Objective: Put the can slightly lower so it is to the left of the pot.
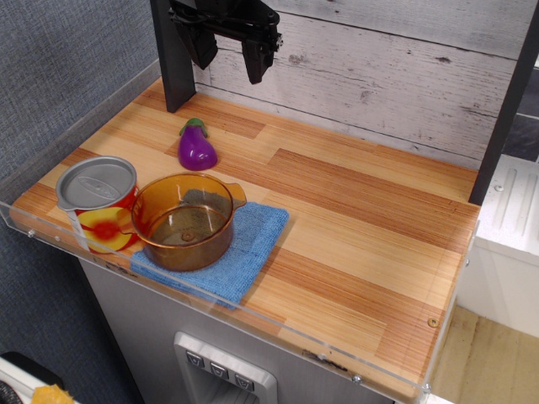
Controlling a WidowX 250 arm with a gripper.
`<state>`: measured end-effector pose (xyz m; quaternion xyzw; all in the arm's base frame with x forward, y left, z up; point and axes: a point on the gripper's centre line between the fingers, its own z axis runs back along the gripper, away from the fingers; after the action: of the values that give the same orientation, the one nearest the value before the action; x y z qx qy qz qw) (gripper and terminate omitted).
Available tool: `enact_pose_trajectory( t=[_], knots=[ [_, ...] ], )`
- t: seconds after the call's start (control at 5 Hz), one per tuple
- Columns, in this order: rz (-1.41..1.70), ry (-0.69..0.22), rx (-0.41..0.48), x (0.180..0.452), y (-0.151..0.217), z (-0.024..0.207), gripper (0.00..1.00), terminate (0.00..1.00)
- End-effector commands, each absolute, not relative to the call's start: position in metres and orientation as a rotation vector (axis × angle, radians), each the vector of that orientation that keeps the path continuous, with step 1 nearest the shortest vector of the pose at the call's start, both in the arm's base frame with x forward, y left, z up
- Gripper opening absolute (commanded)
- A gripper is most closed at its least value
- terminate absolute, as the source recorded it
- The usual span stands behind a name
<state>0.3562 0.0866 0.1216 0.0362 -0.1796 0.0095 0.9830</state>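
The can (98,200) stands upright at the front left of the wooden table (362,227), with a grey lid and a red label with a yellow peach. It touches or nearly touches the left side of the amber glass pot (184,220), which sits on a blue cloth (244,252). My gripper (229,52) hangs high at the back of the table, above and behind the purple eggplant (196,146). Its two black fingers are spread apart and hold nothing.
A clear acrylic rim (50,231) runs along the table's left and front edges. A black post (173,55) stands at the back left and another (509,109) at the right. A whitewashed plank wall is behind.
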Motion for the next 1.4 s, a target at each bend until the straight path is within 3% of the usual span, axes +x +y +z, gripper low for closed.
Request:
enact_pose_trajectory(
  t=[0.0, 0.4, 0.6, 1.2],
  knots=[
    [0.019, -0.361, 0.073, 0.356, 0.087, 0.122, 1.00, 0.00],
    [0.059, -0.347, 0.087, 0.302, 0.094, 0.147, 1.00, 0.00],
    [0.075, -0.290, 0.124, 0.267, 0.102, 0.155, 1.00, 0.00],
    [0.198, -0.129, 0.174, 0.182, 0.146, 0.101, 1.00, 0.00]
  ],
)
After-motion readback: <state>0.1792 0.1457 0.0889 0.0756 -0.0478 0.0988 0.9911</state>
